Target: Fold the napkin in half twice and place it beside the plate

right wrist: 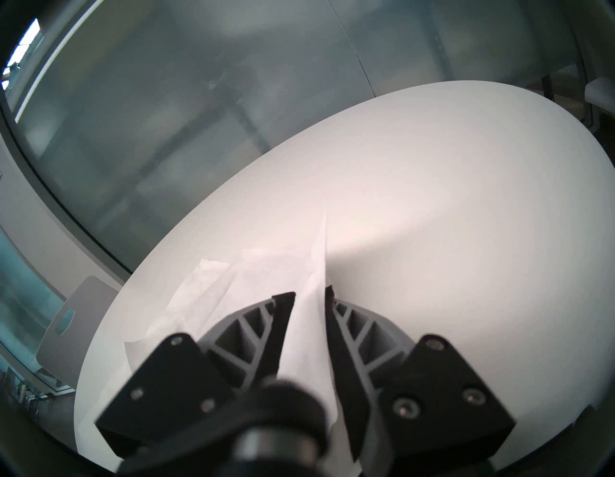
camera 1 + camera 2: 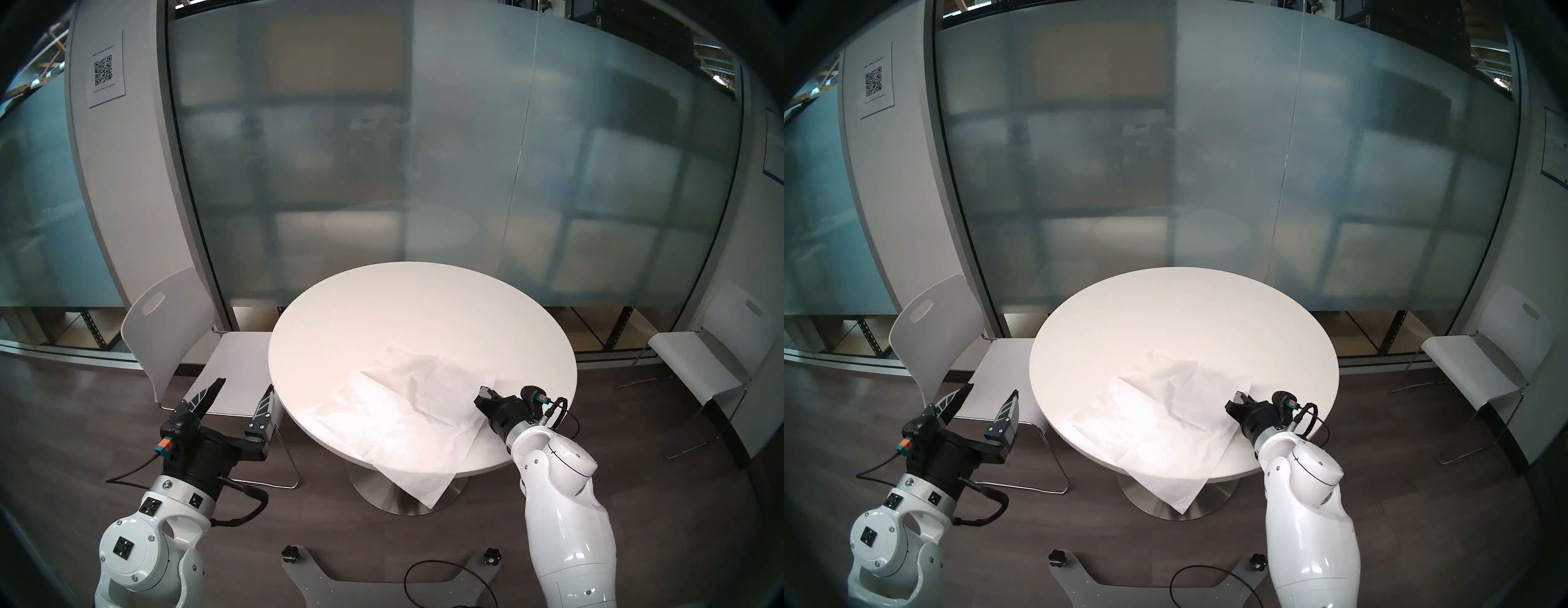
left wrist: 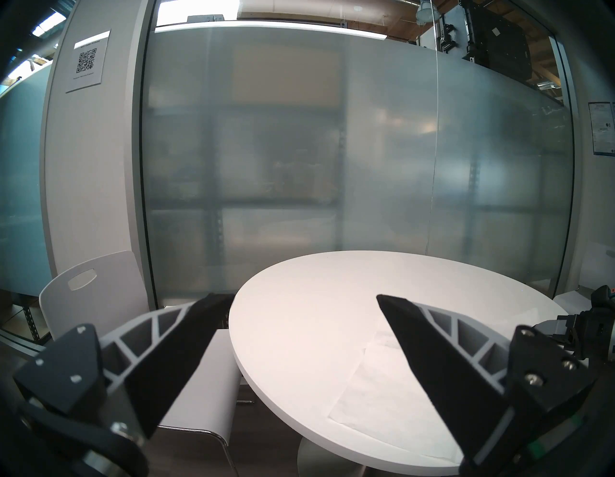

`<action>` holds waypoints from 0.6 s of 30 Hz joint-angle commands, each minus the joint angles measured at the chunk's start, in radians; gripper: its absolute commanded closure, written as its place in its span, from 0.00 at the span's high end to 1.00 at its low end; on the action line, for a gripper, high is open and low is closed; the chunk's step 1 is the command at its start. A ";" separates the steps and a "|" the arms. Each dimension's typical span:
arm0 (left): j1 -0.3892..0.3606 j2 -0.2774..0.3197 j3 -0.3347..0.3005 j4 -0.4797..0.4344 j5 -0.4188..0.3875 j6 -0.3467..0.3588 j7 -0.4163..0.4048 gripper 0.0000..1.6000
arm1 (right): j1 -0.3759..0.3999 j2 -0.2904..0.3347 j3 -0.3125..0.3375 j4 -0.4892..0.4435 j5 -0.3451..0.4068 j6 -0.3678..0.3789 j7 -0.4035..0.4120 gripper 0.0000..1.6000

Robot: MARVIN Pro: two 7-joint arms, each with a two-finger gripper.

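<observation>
A round white tabletop (image 2: pixel 424 305) on a metal pedestal base (image 2: pixel 382 488) is seen from above, with two white robot arms reaching in from the near side.

Nearest, at the tabletop's near edge, one corner of the napkin (image 2: pixel 403 416) is draped over the rim and hangs down in front of the pedestal. The napkin is a large, thin, crinkled white sheet, spread over the near middle and left part of the tabletop. Part of it is lapped over itself, so that a diagonal crease is seen across the middle, and its far corner is pointed toward the tabletop's centre.

At the near right edge of the tabletop, the right gripper (image 1: pixel 309 294) is placed on the napkin's right border. In the right wrist view a raised strip of the sheet is seen passing between the two black fingers (image 1: pixel 283 319), which are drawn close together with a narrow gap. The strip touches the inner face of one finger; whether it is truly pinched by both cannot be told. The sheet's edge is lifted off the tabletop just ahead of the fingertips.

The left gripper (image 2: pixel 242 388) is held off the tabletop's near left edge, above the floor and a white chair (image 2: pixel 169 322), well apart from the napkin. Its fingers are spread wide and nothing is between them.

The far half of the tabletop is bare white surface. A second white chair (image 2: pixel 712 361) stands to the right, and a frosted glass wall (image 2: pixel 382 148) is seen beyond.
</observation>
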 commanded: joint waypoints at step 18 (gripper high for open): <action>0.000 0.001 0.001 -0.020 0.000 -0.003 -0.001 1.00 | -0.015 -0.004 -0.009 -0.060 0.005 -0.009 0.022 0.31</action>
